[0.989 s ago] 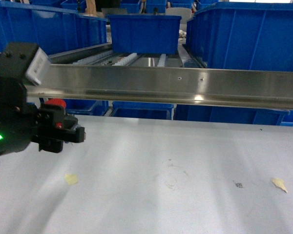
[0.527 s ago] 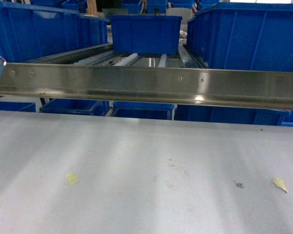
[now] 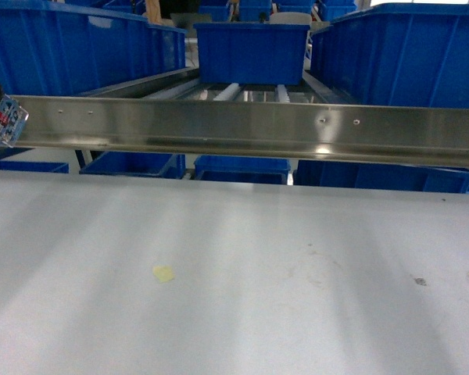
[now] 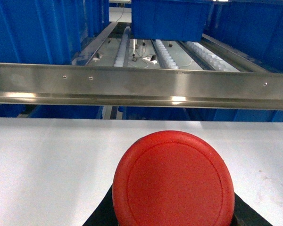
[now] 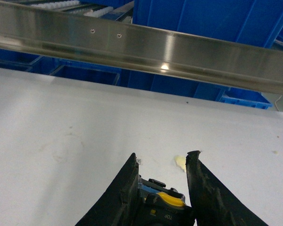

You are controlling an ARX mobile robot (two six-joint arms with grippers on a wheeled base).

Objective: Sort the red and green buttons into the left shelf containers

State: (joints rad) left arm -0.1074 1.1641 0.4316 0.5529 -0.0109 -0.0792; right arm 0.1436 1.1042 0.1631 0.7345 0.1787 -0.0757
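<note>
The red button (image 4: 173, 181) fills the lower middle of the left wrist view, its round cap facing the camera. My left gripper (image 4: 174, 222) is shut on it, and only dark finger edges (image 4: 100, 217) show beside the cap. My right gripper (image 5: 163, 160) is shut on a button's black-and-blue base (image 5: 160, 195) with a yellow part. That button's cap is hidden, so its colour cannot be told. Large blue bins, the left shelf containers (image 3: 70, 51), stand behind the steel rail on the left. Only a small part of my left gripper shows in the head view.
A long steel rail (image 3: 242, 129) runs across in front of the roller shelf. A smaller blue bin (image 3: 252, 51) sits mid-shelf and big blue bins (image 3: 399, 55) stand at right. More bins (image 3: 133, 164) lie under the rail. Small yellow scraps (image 3: 163, 273) lie on the white table (image 3: 234, 312).
One second ago my left gripper held the red button at the head view's left edge; the button has left that view. The head view has shifted left, so the scene sits further right.
</note>
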